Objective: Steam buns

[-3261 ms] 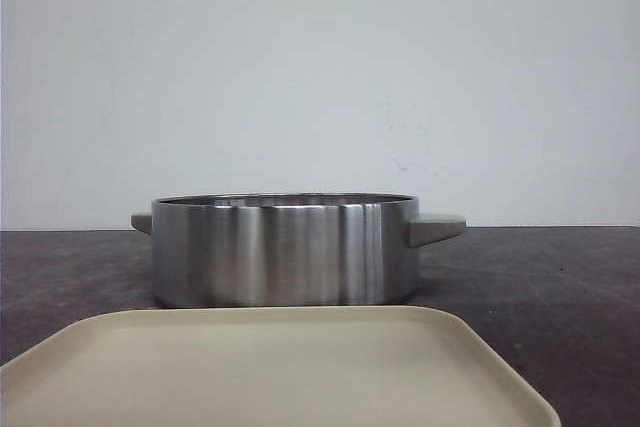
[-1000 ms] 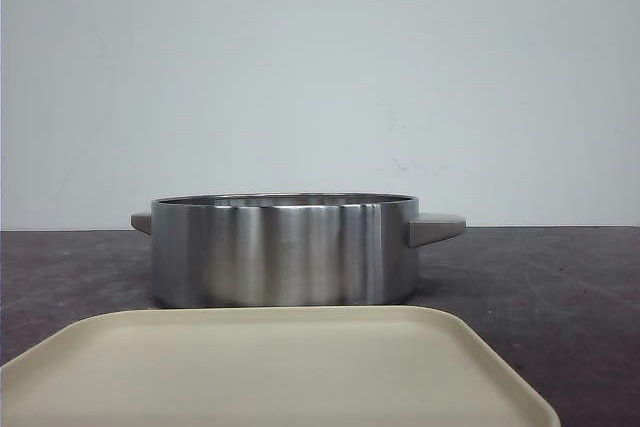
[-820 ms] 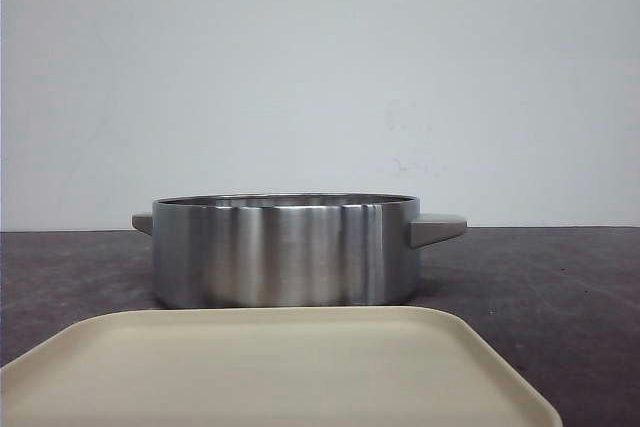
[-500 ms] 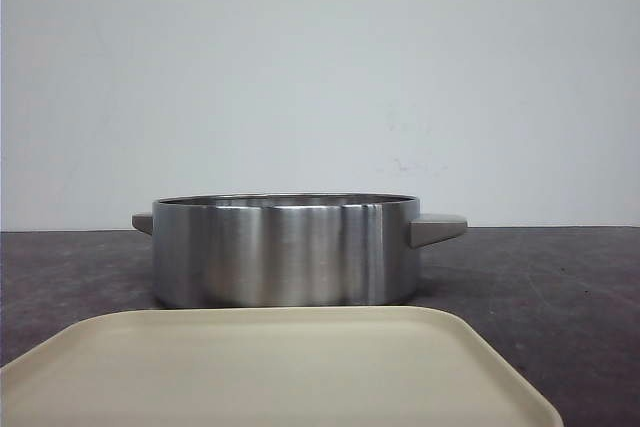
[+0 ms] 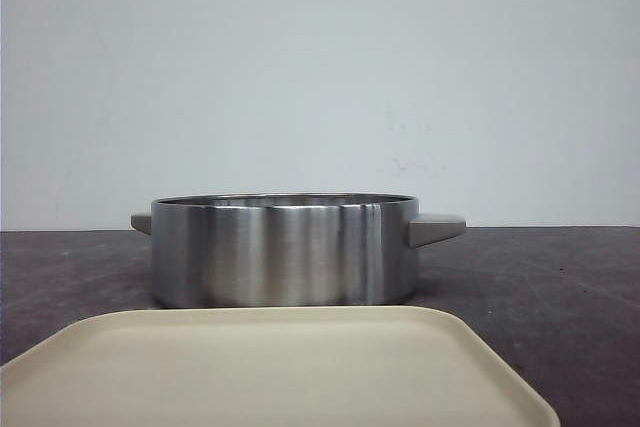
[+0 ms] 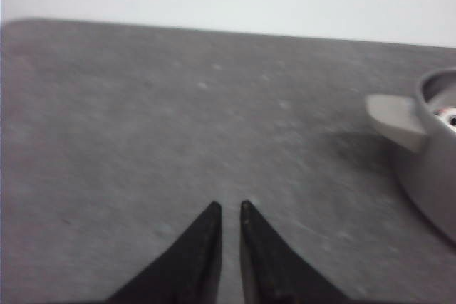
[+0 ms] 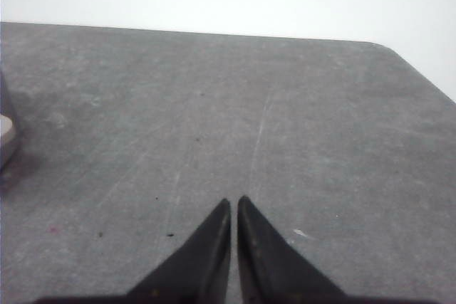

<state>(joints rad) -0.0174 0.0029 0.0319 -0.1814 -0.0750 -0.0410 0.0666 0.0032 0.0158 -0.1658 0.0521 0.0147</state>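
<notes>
- Steel pot point(image 5: 284, 250) behind a beige tray point(image 5: 270, 367) on the dark desk point(image 5: 560, 287); no readable writing
- Left claw point(image 6: 229, 209) and right claw point(image 7: 234, 203) both narrow, nearly closed, empty

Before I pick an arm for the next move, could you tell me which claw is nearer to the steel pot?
Left, probably. The left claw sees the steel pot with its handle well in view; the right claw catches only a sliver of it at the frame's edge.

Only a white sliver of one bun point(image 6: 448, 113) shows inside the steel pot point(image 6: 427, 169)
</notes>
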